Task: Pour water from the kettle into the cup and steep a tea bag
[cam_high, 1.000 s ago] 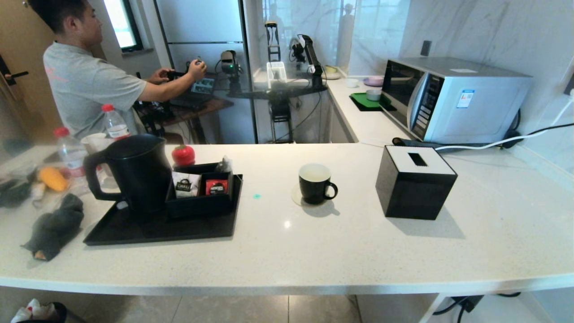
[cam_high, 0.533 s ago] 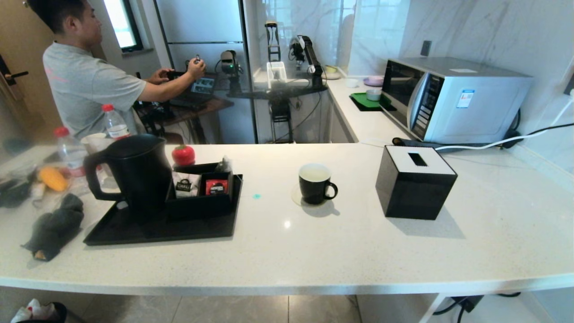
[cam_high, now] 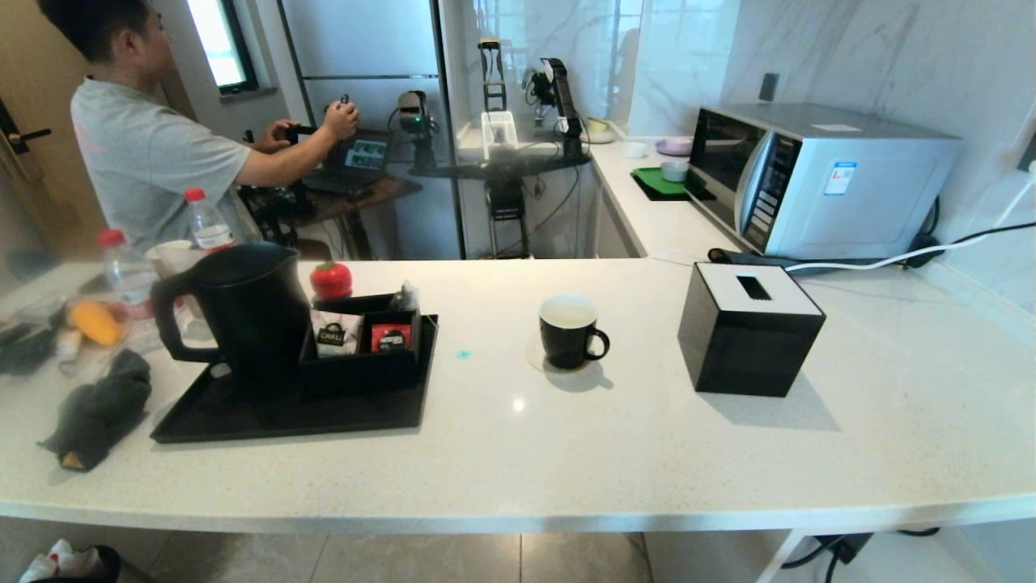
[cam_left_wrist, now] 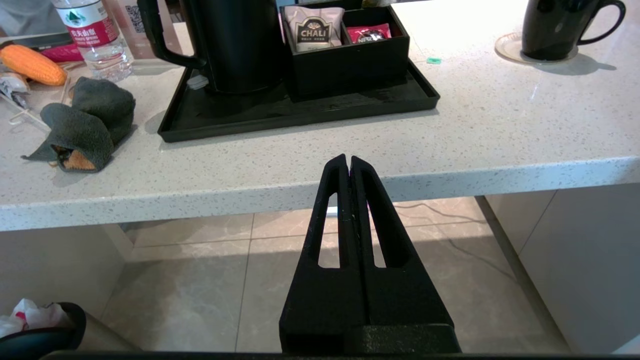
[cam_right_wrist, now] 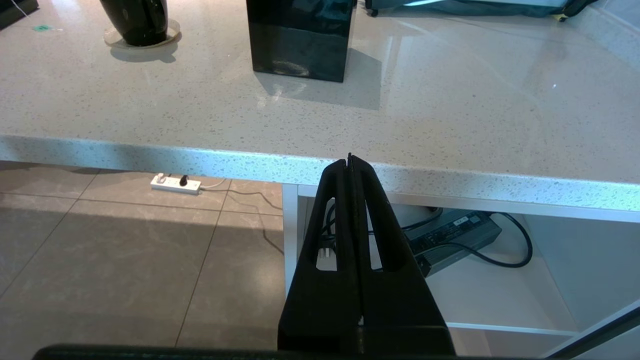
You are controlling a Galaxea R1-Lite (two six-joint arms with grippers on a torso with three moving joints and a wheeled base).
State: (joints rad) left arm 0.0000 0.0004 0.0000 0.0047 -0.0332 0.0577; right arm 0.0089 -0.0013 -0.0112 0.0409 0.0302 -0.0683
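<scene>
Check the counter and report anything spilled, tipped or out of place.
Nothing spilled or tipped. The kettle stands upright on its tray, the cup upright on its coaster. Only oddity: a crumpled dark cloth beside the tray.

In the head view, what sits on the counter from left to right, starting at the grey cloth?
Grey cloth → kettle → black compartment box holding the packets → cup → black tissue box.
</scene>
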